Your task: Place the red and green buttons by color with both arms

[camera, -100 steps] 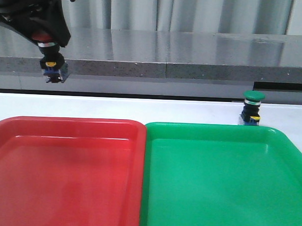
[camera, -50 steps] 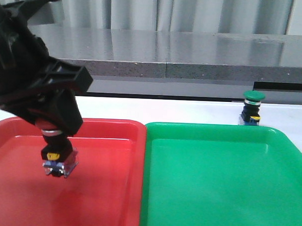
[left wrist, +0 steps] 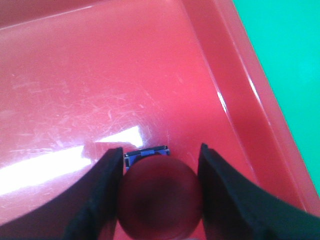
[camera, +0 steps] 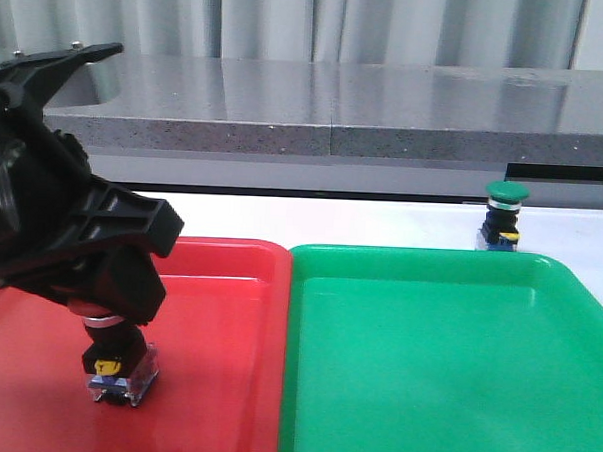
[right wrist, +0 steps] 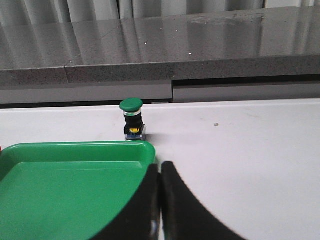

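Currently my left gripper (left wrist: 160,192) is clamped on the red button (left wrist: 161,196) by its cap, base at the red tray (camera: 215,382) floor. Rigid, light, smooth-domed: probably slippery, so grip the cap's sides. Green button (right wrist: 131,118) stands upright on the table (right wrist: 240,135), just beyond the green tray (right wrist: 75,185); my right gripper (right wrist: 159,200) is closed, empty.

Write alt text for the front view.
The left gripper holds the red button low inside the red tray. The green button stands upright on the white table, just behind the green tray.
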Robot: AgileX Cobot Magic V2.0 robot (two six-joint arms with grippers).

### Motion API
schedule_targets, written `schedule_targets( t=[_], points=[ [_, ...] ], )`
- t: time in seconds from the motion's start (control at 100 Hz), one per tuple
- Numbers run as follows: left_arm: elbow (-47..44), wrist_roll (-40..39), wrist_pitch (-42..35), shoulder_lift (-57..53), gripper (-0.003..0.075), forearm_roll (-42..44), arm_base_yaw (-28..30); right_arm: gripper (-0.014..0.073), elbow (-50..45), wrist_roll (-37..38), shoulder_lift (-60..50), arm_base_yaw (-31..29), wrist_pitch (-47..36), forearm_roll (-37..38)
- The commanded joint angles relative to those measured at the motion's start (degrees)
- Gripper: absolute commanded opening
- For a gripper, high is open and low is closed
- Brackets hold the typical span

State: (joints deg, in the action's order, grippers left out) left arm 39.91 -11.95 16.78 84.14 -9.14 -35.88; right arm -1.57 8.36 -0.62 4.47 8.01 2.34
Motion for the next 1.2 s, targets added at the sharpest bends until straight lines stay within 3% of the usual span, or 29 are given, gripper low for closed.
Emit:
schedule_targets(
  t=[0.0, 0.13, 0.32, 0.4, 0.68, 0.94, 1.06, 1.19],
  points=[
    [1.1, -0.6, -3.1, -2.0, 0.017, -0.6, -0.5, -0.0064, 1.1, -0.3, -1.0, -0.2, -4.2, 0.5],
    [1.1, -0.6, -3.2, -2.0, 0.0216, -0.6, -0.5, -0.0064, 1.1, -0.3, -1.0, -0.2, -4.2, 0.5],
    [1.1, -0.6, -3.2, -2.0, 0.0489, -0.6, -0.5, -0.0064, 1.1, -0.3, -1.0, -0.2, -4.2, 0.5],
    [1.1, -0.6, -3.2, -2.0, 0.0539, -0.6, -0.5, -0.0064, 1.1, -0.3, -1.0, -0.2, -4.2, 0.5],
    [1.1, -0.6, -3.6, -2.6, 0.0533, -0.6, -0.5, -0.0064, 1.1, -0.3, -1.0, -0.2, -4.2, 0.5],
    [1.1, -0.6, -5.0, -10.9, 0.0517, 0.5, -0.4, -0.0064, 1.1, -0.3, -1.0, -0.2, -4.2, 0.5],
    [1.1, -0.6, -6.3, -15.7, 0.0408, 0.9, -0.2, -0.0064, 1.1, -0.3, -1.0, -0.2, -4.2, 0.5],
    [0.8, 0.0, -7.3, -19.7, 0.0193, 0.9, 1.9, -0.0064, 1.1, -0.3, -1.0, -0.2, -4.2, 0.5]
  ],
)
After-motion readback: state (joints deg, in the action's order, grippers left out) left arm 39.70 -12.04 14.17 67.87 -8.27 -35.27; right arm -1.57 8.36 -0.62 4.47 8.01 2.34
